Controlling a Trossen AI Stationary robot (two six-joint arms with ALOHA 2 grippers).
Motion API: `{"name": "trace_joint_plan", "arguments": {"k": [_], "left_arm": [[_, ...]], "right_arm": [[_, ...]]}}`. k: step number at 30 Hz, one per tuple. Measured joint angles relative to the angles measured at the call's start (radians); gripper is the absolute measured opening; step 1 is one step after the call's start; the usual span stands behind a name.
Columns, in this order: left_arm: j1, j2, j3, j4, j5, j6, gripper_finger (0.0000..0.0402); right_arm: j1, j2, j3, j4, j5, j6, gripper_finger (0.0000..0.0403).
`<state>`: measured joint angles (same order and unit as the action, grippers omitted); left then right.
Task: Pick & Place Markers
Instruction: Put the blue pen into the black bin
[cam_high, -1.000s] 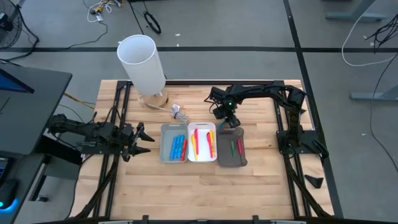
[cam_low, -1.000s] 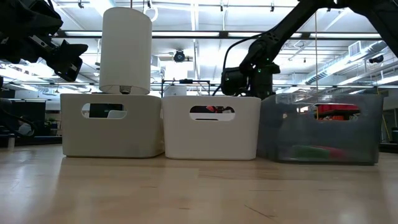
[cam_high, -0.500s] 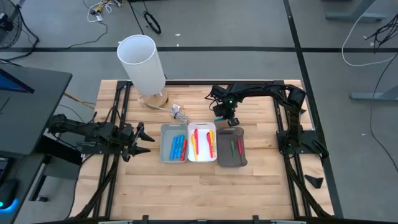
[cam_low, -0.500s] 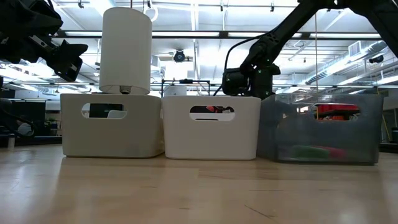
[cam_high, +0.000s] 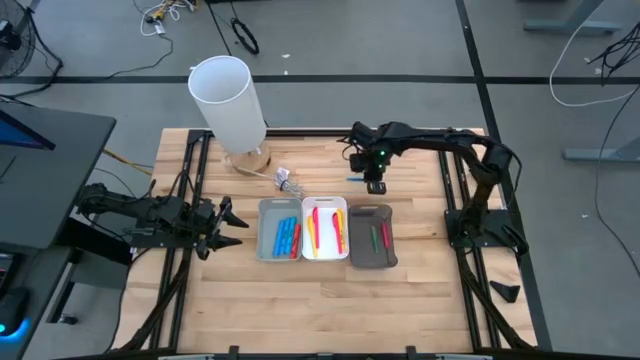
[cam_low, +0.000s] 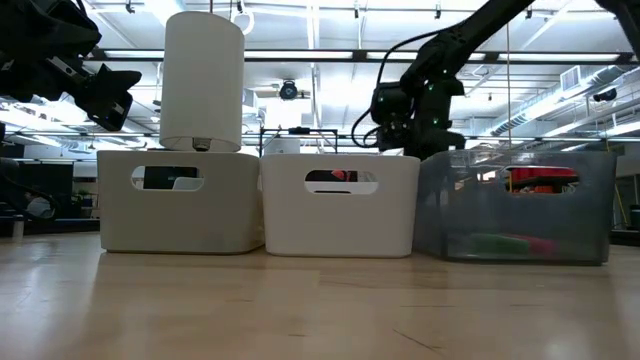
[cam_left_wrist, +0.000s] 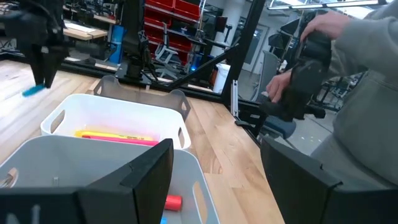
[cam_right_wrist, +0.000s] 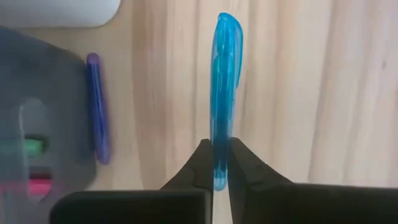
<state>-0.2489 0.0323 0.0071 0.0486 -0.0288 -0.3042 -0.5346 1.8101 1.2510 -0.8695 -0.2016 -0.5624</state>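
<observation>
Over the pale wooden table (cam_high: 400, 290), the right gripper (cam_right_wrist: 220, 163) pinches a translucent blue marker (cam_right_wrist: 222, 93); the left gripper (cam_high: 228, 224) waits open beside the light grey tray.

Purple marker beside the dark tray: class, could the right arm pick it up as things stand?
Probably not yet: the right gripper is shut on a blue marker. The purple marker itself lies uncovered on the table.

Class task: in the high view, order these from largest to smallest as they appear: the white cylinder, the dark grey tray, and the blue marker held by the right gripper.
1. White cylinder, though it rises toward the camera, which enlarges it.
2. Dark grey tray.
3. Blue marker, pinched in the right gripper.
</observation>
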Motion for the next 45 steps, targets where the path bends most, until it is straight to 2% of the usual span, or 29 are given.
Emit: {"name": "trace_joint_plan", "arguments": {"k": [6,16,25,34,40,45], "left_arm": [[0.0,0.0,0.0,0.0,0.0,0.0,0.0248],[0.0,0.0,0.0,0.0,0.0,0.0,0.0248],[0.0,0.0,0.0,0.0,0.0,0.0,0.0248],[0.0,0.0,0.0,0.0,0.0,0.0,0.0248],[0.0,0.0,0.0,0.0,0.0,0.0,0.0248],[0.0,0.0,0.0,0.0,0.0,0.0,0.0248]], "right_arm": [[-0.002,-0.077,0.001,-0.044,0.002,0.186,0.0013],[-0.002,-0.158,0.002,-0.114,0.001,0.829,0.0013],[0.018,-0.209,0.002,-0.107,0.003,1.3,0.0013],[0.106,-0.229,0.003,-0.089,0.011,1.55,0.0013],[0.232,-0.229,0.003,-0.076,0.013,1.67,0.0013],[0.336,-0.229,0.003,-0.06,0.062,1.759,0.0013]]}}
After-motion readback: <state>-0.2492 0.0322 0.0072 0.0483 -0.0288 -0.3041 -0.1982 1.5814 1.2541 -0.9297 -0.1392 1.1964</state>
